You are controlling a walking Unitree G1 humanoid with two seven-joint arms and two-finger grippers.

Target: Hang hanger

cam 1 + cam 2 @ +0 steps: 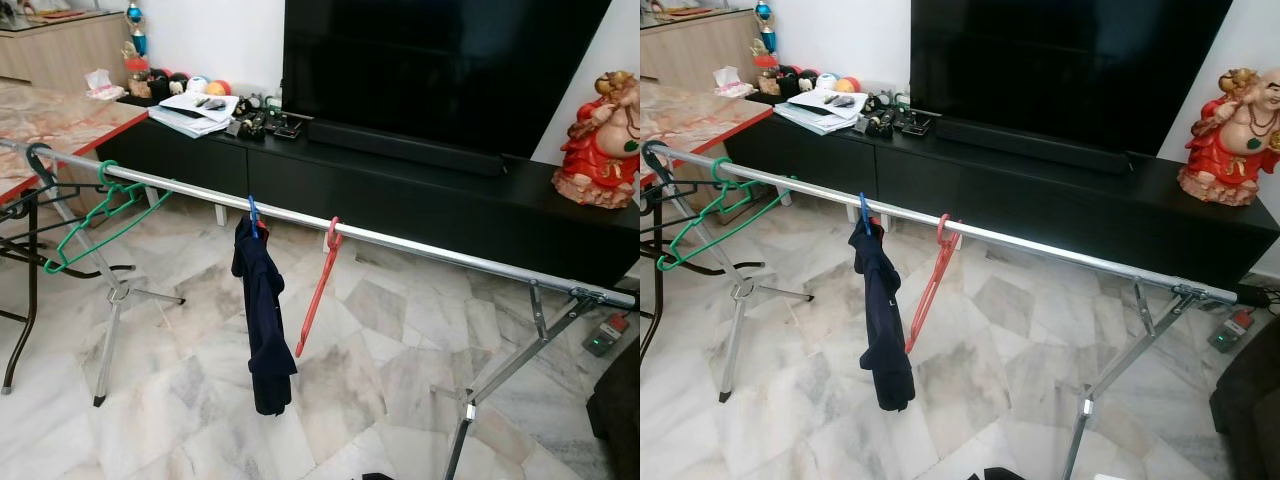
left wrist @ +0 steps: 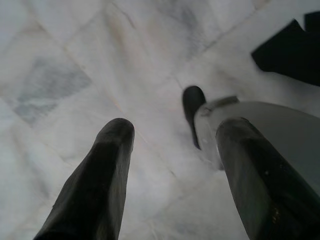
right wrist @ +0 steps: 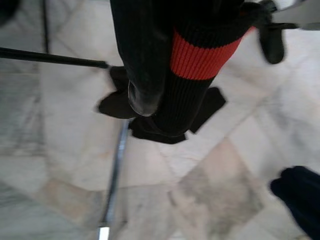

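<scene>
Silver metal rail (image 1: 420, 245) runs from the upper left of the head view down to the right. Four hangers are on it. A black wire hanger (image 1: 40, 165) sits at the far left, with a green plastic hanger (image 1: 95, 225) next to it. Near the middle is a blue hanger (image 1: 253, 215) with a dark blue cloth (image 1: 265, 320) on it, and a red plastic hanger (image 1: 318, 290) is just beside that.

The right gripper (image 3: 160, 100) is low over the white marble floor (image 2: 60, 75). One finger is hidden by black knit fabric with a red stripe (image 3: 200, 55), so I am not sure if the gripper holds anything. I cannot tell if a hanger is inside that fabric. The left gripper (image 2: 170, 145) also points at the floor. Its fingers are spread and hold nothing.

I think the job is not at the carrying step.
</scene>
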